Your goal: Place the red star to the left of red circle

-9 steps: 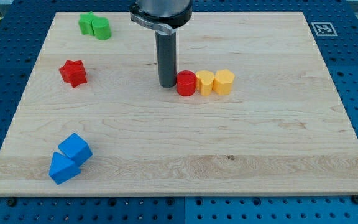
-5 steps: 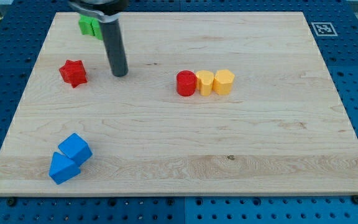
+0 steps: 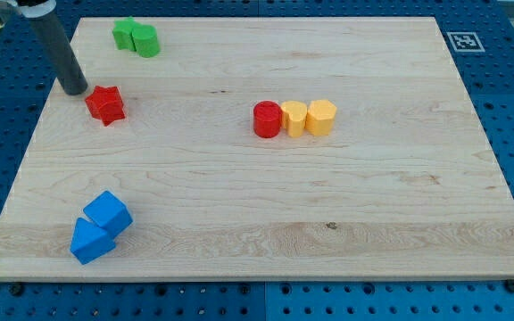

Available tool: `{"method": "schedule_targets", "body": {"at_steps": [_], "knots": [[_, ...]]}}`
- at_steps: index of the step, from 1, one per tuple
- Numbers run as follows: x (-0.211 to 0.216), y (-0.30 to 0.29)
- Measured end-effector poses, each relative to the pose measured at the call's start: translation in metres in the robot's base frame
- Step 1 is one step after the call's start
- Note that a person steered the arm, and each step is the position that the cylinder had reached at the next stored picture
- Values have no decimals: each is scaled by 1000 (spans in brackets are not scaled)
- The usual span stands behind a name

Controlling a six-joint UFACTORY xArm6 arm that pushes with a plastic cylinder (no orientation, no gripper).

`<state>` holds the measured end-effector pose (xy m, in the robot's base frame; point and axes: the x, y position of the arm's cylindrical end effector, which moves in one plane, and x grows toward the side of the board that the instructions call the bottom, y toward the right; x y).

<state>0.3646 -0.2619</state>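
Eight blocks lie loose on the wooden counter (image 3: 373,205), none in any container; the red star (image 3: 105,104) sits far left, well apart from the red circle (image 3: 267,119), which touches two yellow blocks (image 3: 309,118); my tip (image 3: 75,89) stands just left of the star; no jaws exist, only a rod, its top cut off; two green blocks (image 3: 136,38) far, two blue blocks (image 3: 99,226) near; blue pegboard surrounds.

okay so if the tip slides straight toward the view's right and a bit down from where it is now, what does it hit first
My tip sits just up-left of the red star, so the star comes first, almost at once. Farther right lies the red circle, but whether the line reaches it is hard to judge from one view.
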Motion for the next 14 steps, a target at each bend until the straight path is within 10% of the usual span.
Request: {"method": "schedule_targets", "body": {"at_steps": [14], "knots": [[50,100]]}}
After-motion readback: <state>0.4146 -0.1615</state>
